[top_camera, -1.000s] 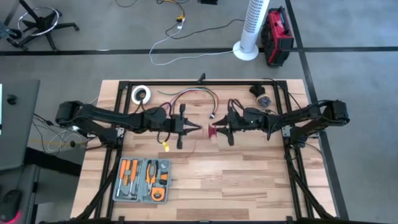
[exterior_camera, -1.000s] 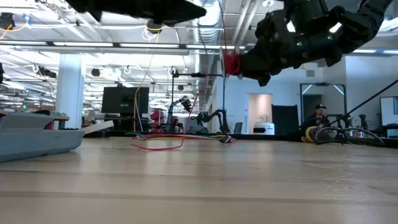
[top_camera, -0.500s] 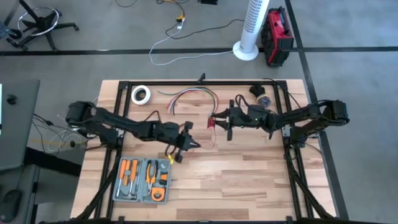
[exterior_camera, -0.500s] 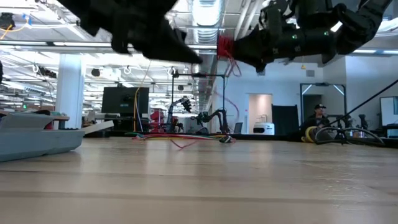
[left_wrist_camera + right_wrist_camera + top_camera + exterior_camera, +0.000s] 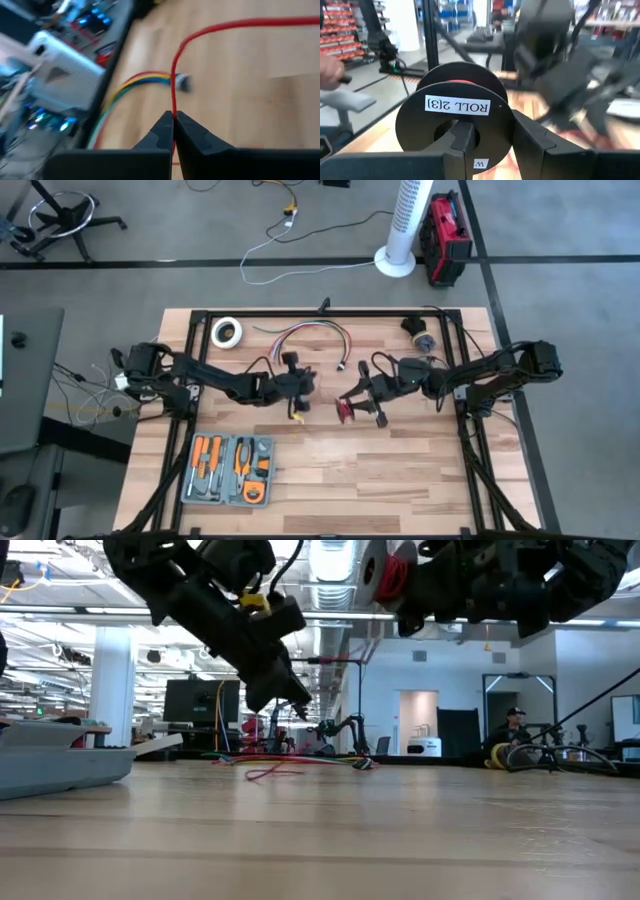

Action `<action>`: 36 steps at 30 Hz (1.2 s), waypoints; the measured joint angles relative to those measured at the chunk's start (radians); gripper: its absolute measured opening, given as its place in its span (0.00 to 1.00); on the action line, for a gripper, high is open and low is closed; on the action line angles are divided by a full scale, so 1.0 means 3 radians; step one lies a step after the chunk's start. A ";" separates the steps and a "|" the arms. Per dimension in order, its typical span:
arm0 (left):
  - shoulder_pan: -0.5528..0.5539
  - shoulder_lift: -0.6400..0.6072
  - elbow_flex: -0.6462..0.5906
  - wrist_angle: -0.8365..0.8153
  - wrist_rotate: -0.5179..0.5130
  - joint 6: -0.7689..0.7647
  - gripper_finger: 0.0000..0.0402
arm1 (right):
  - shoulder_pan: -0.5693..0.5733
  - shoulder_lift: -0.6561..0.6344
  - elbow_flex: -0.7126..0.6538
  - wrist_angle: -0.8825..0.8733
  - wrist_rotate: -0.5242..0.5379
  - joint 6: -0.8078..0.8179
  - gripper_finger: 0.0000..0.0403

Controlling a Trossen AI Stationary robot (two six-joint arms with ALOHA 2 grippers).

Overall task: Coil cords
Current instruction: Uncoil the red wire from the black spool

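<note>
High view | left gripper (image 5: 297,404) is pinching the thin red wire (image 5: 176,85) above the wooden counter (image 5: 400,470) | right gripper (image 5: 352,406) is clamping a black spool wound with red wire (image 5: 456,117), near the left gripper, mid-counter

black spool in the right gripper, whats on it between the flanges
Red wire is wound on the spool held by the right gripper. Only a sliver shows above the front flange, which hides the rest.
</note>
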 joint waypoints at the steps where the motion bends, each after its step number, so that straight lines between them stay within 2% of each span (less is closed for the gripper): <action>1: 0.0026 -0.0025 0.0000 0.0026 -0.0054 0.0016 0.00 | -0.0001 0.0000 0.0000 -0.0060 -0.0003 0.0005 0.27; 9: 0.0046 -0.0490 0.0000 0.0447 -0.0252 0.0394 0.00 | -0.0115 0.0000 0.0000 -0.0486 0.0006 0.0301 0.27; 20: -0.0109 -0.1405 0.0000 0.0499 -0.0183 0.0598 0.00 | -0.0189 0.0000 0.0000 -0.0570 0.0070 0.0298 0.27; 23: -0.0177 -0.1584 0.0000 0.0476 0.0071 0.0531 0.00 | -0.0189 0.0000 0.0000 -0.0563 0.0206 0.0289 0.27; 30: -0.0344 -0.1741 0.0000 0.0183 0.1191 0.0345 0.00 | -0.0189 0.0000 0.0000 -0.0567 0.0630 0.0290 0.27; 32: -0.0384 -0.1729 0.0001 0.0037 0.1415 0.0351 0.00 | -0.0190 0.0000 0.0000 -0.0565 0.0715 0.0291 0.27; 36: -0.0437 -0.1701 0.0000 -0.0290 0.1588 0.0319 0.00 | -0.0190 0.0000 0.0000 -0.0561 0.0815 0.0291 0.27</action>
